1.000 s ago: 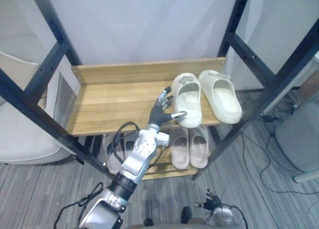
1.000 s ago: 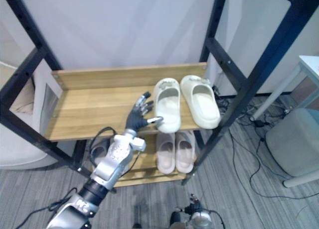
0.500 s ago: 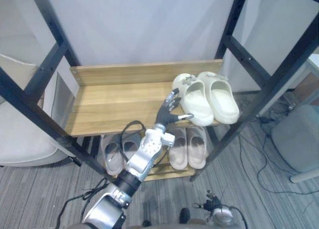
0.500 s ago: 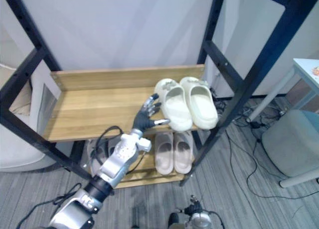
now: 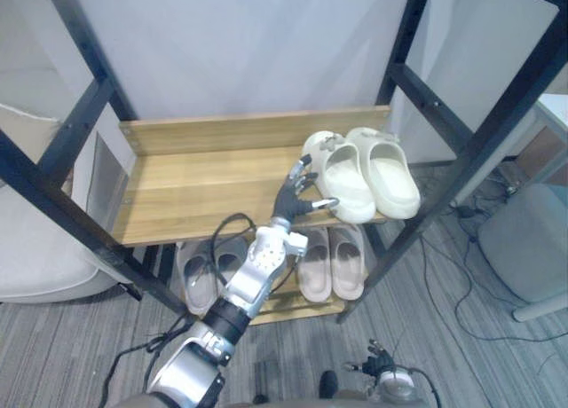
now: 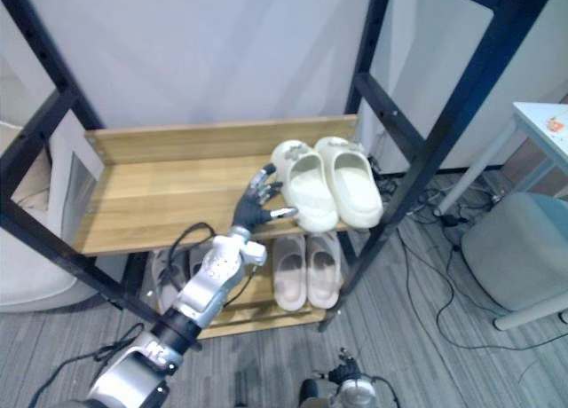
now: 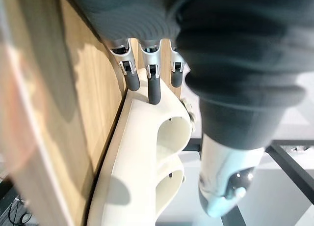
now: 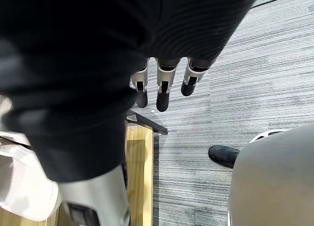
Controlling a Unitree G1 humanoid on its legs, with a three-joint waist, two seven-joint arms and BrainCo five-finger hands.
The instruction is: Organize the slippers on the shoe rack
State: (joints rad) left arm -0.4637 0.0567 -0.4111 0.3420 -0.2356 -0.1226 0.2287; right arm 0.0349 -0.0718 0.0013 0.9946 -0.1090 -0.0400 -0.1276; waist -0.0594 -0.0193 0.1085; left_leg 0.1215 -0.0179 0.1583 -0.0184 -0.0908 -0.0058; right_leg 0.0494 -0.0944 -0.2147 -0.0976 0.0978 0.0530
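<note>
Since the cream slipper (image 5: 340, 173) lies angled against its mate (image 5: 390, 170), the left hand (image 5: 291, 198) presses open, straight fingers (image 7: 154, 91) to its side, likely to square the pair.

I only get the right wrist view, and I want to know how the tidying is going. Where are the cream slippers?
Observer: The cream slippers sit side by side at the right end of the upper shelf.
Operator: Is a hand touching them?
Observer: Yes. The left hand has straight fingers against the side of the inner cream slipper, the one nearer the shelf's middle.
Operator: What's underneath?
Observer: On the lower shelf there is a beige pair below the cream ones, and a grey pair further left.
</note>
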